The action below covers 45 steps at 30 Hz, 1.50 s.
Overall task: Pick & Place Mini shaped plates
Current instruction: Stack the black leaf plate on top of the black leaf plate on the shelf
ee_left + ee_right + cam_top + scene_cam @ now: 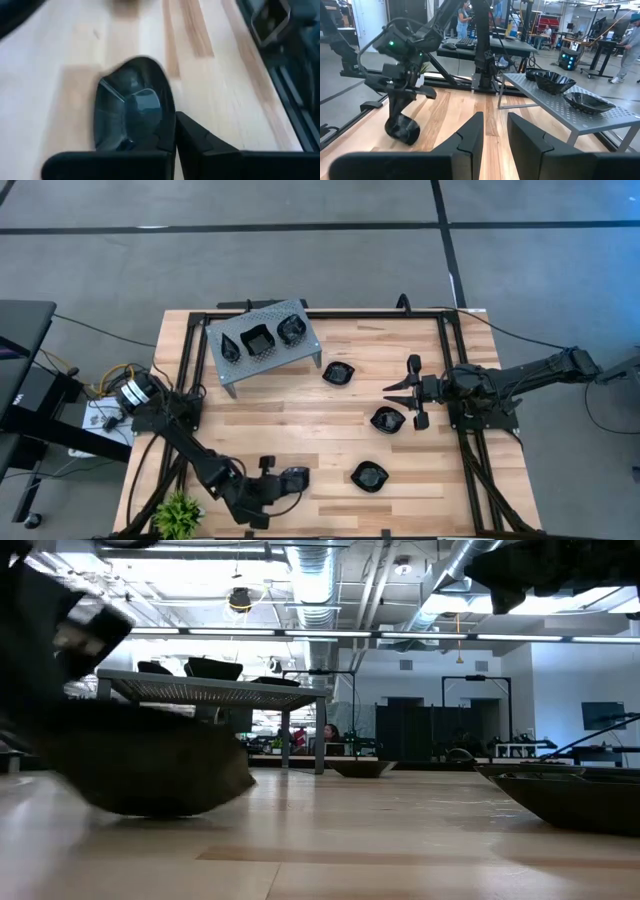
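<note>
The high view looks straight down from well above, taking in the whole table (330,430), both arms and the floor around. The low view sits at table-top level, very close to a bowl (140,765), and faces level across the boards to the stand (215,690) and the room behind. The left wrist view points steeply down, very near the wood. The right wrist view faces across the table toward the left arm (402,45) and the stand (570,107). High, low and right wrist views share the stand.
</note>
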Each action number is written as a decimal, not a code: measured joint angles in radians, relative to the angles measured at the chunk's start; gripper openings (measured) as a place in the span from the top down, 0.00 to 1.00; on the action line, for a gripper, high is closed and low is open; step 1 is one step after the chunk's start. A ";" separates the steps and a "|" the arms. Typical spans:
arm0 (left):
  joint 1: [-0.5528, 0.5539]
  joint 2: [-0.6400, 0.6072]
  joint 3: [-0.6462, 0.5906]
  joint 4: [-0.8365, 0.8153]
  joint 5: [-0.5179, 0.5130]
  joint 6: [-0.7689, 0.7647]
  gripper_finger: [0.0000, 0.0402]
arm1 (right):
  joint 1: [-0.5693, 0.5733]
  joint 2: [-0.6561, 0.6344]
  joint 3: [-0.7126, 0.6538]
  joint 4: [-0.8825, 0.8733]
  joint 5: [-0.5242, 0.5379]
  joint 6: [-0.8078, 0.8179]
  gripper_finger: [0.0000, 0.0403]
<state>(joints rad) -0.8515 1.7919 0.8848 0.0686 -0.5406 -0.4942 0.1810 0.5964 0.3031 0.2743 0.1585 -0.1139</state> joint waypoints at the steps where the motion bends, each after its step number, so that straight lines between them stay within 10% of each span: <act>1: 0.009 -0.019 0.000 -0.001 -0.012 0.022 0.98 | 0.000 0.000 0.000 0.003 0.000 0.000 0.80; 17: 0.561 -0.408 0.000 0.026 -0.132 0.668 0.98 | 0.000 0.000 0.000 0.054 0.000 -0.001 0.80; 27: 0.927 -0.478 0.000 0.023 -0.076 0.585 0.98 | 0.000 0.000 0.000 0.045 0.000 0.000 0.80; 45: 1.000 -0.426 -0.007 -0.057 -0.103 0.434 0.98 | 0.000 0.000 0.000 0.017 0.000 0.001 0.80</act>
<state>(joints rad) 0.1489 1.3658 0.8781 0.0115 -0.6434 -0.0601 0.1806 0.5962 0.3031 0.2913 0.1585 -0.1131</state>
